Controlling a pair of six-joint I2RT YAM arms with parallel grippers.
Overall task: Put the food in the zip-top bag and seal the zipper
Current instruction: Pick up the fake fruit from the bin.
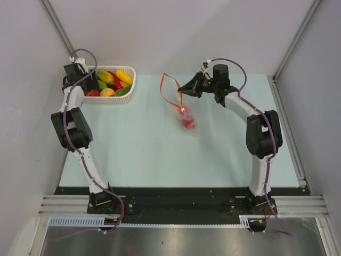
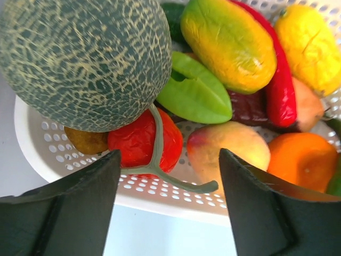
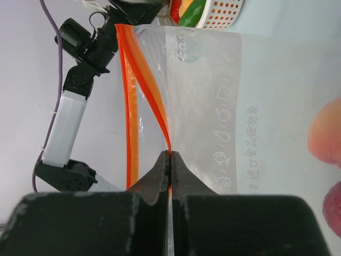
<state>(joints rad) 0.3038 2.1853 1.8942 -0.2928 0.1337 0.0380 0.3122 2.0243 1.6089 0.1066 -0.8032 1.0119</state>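
The zip-top bag [image 1: 180, 106] hangs clear and crinkly at mid-table, with a red food piece [image 1: 187, 122] in its lower end. Its orange zipper strip [image 1: 169, 85] gapes open in a loop. My right gripper [image 1: 184, 89] is shut on one side of that strip [image 3: 144, 69] and holds the bag [image 3: 208, 106] up by it. My left gripper [image 1: 90, 82] is open and empty, low at the near rim of the white basket [image 1: 131, 88]. Between its fingers [image 2: 169, 160] I see a red tomato [image 2: 138, 141] with a melon's green stem across it and a peach [image 2: 229, 149].
The basket [image 2: 160, 200] also holds a netted green melon [image 2: 85, 58], a yellow-green mango [image 2: 229, 40], a red chili [image 2: 279, 90], a lemon [image 2: 311, 42], a green leaf-shaped piece [image 2: 197, 96] and an orange [image 2: 301, 160]. Grey walls close in left, right and behind.
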